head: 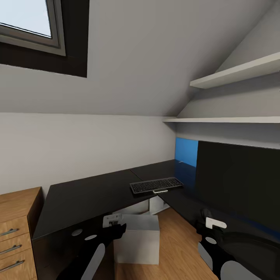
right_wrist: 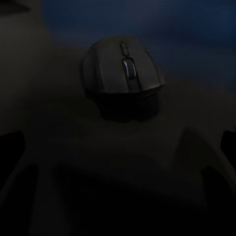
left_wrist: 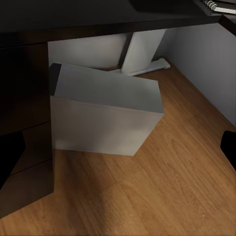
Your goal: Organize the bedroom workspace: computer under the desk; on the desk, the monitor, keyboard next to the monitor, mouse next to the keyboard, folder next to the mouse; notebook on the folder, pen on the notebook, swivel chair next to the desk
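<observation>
Left gripper (head: 113,222) sits lower centre-left of the head view, jaws spread wide, nothing between them. Right gripper (head: 212,222) at lower right, fingers apart too, empty, black forearm running off bottom edge.

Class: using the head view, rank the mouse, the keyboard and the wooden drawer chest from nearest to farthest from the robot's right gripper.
1. Mouse: on the desk, just beyond the right gripper.
2. Keyboard: farther back, at the desk's corner.
3. Wooden drawer chest: far left, beside the desk.

keyboard (head: 156,185): flat on black desk (head: 89,196) | mouse (right_wrist: 123,68): on desk | white computer (left_wrist: 105,115): floor
</observation>
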{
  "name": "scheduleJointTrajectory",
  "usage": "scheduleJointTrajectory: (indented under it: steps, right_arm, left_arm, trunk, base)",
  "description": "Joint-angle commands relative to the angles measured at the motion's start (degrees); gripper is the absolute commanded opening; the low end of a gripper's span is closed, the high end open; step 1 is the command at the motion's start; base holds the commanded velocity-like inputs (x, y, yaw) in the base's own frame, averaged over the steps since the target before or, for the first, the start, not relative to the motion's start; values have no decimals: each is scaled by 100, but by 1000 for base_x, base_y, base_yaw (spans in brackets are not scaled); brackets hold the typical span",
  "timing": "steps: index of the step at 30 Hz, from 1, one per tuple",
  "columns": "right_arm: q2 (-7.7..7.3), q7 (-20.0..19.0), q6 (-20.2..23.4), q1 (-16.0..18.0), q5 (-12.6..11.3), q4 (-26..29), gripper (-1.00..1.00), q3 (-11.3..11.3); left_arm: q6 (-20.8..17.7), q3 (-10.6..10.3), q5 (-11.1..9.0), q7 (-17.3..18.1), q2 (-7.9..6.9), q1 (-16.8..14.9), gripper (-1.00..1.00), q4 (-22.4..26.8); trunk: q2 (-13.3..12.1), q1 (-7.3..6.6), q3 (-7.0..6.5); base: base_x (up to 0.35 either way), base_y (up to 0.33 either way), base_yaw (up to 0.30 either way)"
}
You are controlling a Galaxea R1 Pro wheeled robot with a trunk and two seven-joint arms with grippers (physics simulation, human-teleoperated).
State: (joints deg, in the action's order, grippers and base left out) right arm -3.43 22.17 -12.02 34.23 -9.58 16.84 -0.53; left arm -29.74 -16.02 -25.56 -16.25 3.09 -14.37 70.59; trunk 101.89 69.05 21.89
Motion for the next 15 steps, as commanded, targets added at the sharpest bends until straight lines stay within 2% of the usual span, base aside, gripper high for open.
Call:
scheduleJointTrajectory:
  steps: [1,8,15]
  right_arm:
    - [0,-3,-37,4,-53,-2,100,-6]
    - [0,-2,-37,4,-53,1,100,-6]
    - [0,-2,-37,4,-53,0,100,-8]
  left_arm:
    - [-14,-9,-60,-54,-1,-4,100,7]
    - [-14,-8,-55,-54,-1,-4,100,7]
    - [-14,-7,-54,-54,-1,-4,100,0]
  trunk:
    - [4,0,7]
    - [4,0,7]
    - [4,0,7]
  base:
    - [0,0,-1]
    - [1,0,0]
    - [154,0,0]
